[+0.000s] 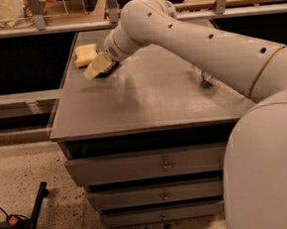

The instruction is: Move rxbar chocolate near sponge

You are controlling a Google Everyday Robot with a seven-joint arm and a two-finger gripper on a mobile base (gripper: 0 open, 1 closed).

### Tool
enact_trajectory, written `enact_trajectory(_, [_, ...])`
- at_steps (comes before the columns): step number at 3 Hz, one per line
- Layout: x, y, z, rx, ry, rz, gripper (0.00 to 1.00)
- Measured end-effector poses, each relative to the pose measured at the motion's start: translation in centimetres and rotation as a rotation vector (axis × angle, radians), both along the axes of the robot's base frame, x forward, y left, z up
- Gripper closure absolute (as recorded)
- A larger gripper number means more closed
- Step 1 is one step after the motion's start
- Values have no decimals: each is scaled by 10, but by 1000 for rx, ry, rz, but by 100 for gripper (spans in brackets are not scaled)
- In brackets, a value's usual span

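Note:
The pale yellow sponge (pixel 85 55) lies at the back left of the grey cabinet top (pixel 152 96). My gripper (pixel 96 67) is just in front and to the right of the sponge, low over the top. Its cream fingers (pixel 93 68) are wide open at the rxbar chocolate (pixel 109 69), which shows only as a small black edge beside them. The rest of the bar is hidden by the fingers. My arm reaches in from the right across the top.
A clear plastic bottle (pixel 203 77) stands on the right side of the top, mostly hidden behind my arm. Drawers (pixel 162 164) fill the cabinet front. A shelf rail (pixel 37 29) runs behind the cabinet. A black stand leg (pixel 34 214) lies on the floor at the left.

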State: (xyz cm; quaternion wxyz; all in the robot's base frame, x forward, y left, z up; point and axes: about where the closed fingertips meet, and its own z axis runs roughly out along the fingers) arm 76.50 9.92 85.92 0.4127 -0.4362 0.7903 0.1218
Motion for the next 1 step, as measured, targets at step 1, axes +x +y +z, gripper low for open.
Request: enact_trajectory(1, [0,0,0,0,0,0,0])
